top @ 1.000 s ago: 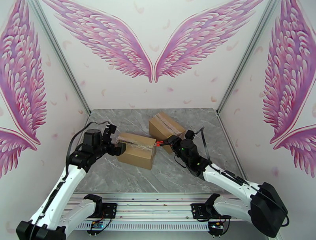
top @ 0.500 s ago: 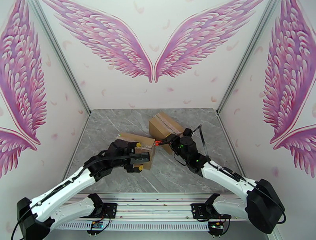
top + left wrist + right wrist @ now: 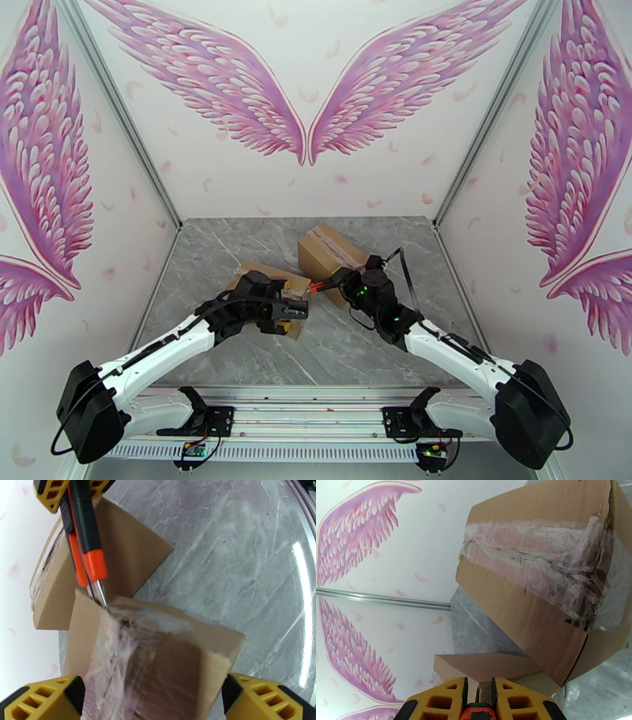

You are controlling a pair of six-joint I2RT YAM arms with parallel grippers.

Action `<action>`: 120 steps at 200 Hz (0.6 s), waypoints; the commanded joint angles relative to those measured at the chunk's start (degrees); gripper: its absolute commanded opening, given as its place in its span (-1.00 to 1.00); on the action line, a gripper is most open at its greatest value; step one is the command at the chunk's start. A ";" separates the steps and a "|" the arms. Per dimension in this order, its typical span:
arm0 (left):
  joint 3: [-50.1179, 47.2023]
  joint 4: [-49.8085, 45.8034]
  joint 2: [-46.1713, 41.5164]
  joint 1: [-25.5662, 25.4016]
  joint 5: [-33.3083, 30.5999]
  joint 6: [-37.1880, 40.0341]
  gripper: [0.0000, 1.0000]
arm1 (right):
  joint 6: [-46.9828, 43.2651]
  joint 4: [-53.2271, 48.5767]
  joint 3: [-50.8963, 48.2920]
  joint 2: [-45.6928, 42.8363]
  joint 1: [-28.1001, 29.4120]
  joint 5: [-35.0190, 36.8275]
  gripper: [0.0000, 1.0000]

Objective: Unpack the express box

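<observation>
Near box point(image 3: 177, 649) found on marble table point(image 3: 245, 559), just ahead of arm bases, taped seam point(image 3: 118, 638) turned upward. Left gripper point(image 3: 154, 691) set over it, fingers spread wide, box end straddled, likely as brace against knife push; contact not resolved. Utility knife point(image 3: 85, 539) clamped between fingers of right gripper point(image 3: 478, 701), blade tip laid at seam's far end so tape can be slit lengthwise. Second box point(image 3: 537, 578) parked just behind, its tape ragged, judged out of cutting path.

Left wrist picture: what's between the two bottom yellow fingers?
In the left wrist view, the taped cardboard box lies between the fingers of the left gripper; the utility knife touches its far edge.
</observation>
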 commanded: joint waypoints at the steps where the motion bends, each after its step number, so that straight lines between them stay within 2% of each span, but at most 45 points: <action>1: 3.16 7.26 1.45 0.78 -1.48 -3.27 0.90 | -0.28 -2.03 0.26 -0.98 1.61 -7.89 -1.00; 44: 4.51 7.49 2.77 1.11 -2.25 -3.35 0.89 | 0.20 -1.68 1.12 1.39 2.68 -11.76 -1.00; 80: 7.00 6.06 3.98 4.04 0.47 -2.76 0.90 | -1.48 -5.33 2.57 1.46 2.67 -16.05 -1.00; 120: 9.53 5.16 5.83 5.58 1.92 -4.20 0.88 | -2.75 -7.90 1.19 -1.11 2.69 -15.13 -1.00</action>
